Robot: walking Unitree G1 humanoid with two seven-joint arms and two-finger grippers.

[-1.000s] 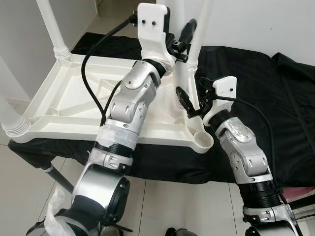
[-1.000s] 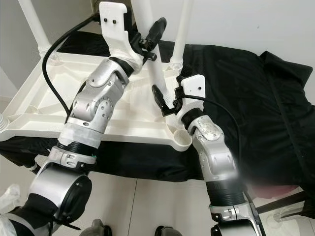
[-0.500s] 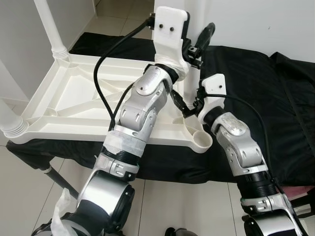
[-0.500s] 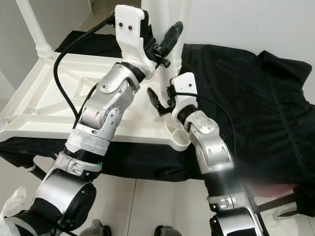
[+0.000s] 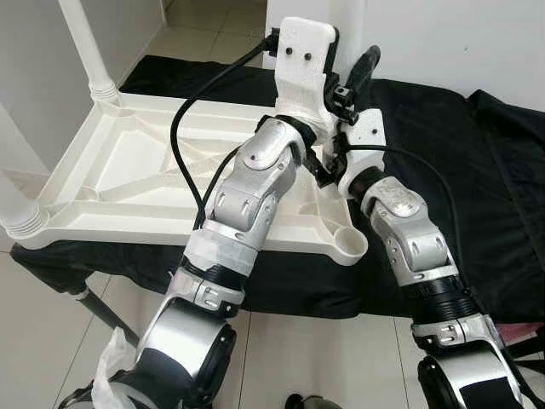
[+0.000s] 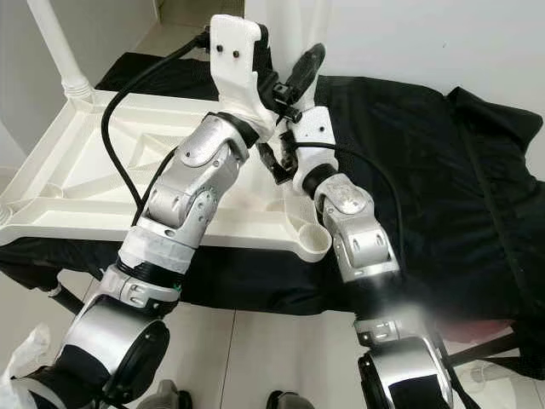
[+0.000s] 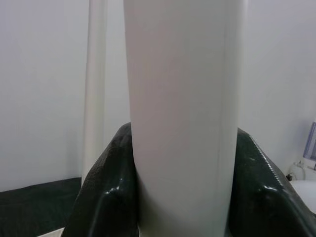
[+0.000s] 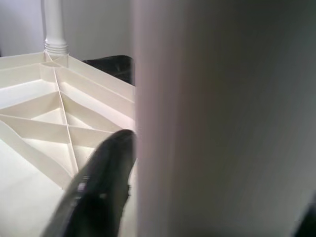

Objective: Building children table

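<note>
The white children table [image 5: 128,170] lies upside down on a black cloth. A loose white table leg [image 7: 182,123] stands between the two black fingers of my left gripper [image 5: 351,78], which is shut on it high above the table's right side. Just below, my right gripper [image 5: 326,170] is at the same leg [image 8: 222,123], with one finger [image 8: 98,187] pressed against its side. The near right corner socket [image 5: 351,244] is empty. My arms hide most of the held leg in the eye views.
Upright legs stand in the far left corner [image 5: 89,51] and near left corner [image 5: 17,204], and another leg [image 7: 94,89] rises behind the held one. The black cloth [image 5: 477,170] spreads to the right. A white wall is behind, tiled floor [image 5: 324,358] below.
My left arm has swung right with the leg. My right gripper has moved left onto the leg, close under the left one.
</note>
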